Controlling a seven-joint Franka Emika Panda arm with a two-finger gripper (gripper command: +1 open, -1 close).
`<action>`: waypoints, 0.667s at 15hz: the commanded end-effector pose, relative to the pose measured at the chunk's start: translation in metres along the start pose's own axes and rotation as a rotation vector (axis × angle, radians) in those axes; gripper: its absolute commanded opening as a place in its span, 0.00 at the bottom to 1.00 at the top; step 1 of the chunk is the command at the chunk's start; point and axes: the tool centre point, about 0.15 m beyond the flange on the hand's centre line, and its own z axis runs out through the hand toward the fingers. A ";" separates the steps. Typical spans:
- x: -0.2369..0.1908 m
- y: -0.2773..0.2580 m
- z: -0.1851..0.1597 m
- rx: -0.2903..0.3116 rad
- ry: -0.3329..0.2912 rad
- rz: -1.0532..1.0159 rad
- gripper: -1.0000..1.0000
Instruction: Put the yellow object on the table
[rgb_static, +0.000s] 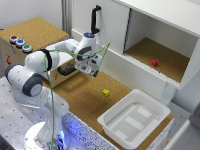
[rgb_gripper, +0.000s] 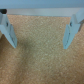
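Observation:
The yellow object (rgb_static: 106, 92) is a tiny bright cube resting on the brown cork table (rgb_static: 85, 100), near its middle. My gripper (rgb_static: 93, 72) hangs above the table, off to the exterior view's left of the cube and well apart from it. In the wrist view the two pale blue fingers (rgb_gripper: 72, 31) stand wide apart over bare cork (rgb_gripper: 40, 55), with nothing between them. The gripper is open and empty. The yellow object does not show in the wrist view.
A white plastic bin (rgb_static: 134, 119) sits at the exterior view's right front of the table. A small red block (rgb_static: 154, 62) lies inside the open white cabinet (rgb_static: 165, 47). A cork-topped wooden box with coloured buttons (rgb_static: 20, 43) stands at the left back.

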 end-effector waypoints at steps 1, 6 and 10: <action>-0.003 -0.029 0.018 -0.049 0.029 0.014 0.00; 0.002 -0.047 0.028 -0.031 0.034 0.076 0.00; 0.006 -0.060 0.037 -0.018 0.055 0.103 0.00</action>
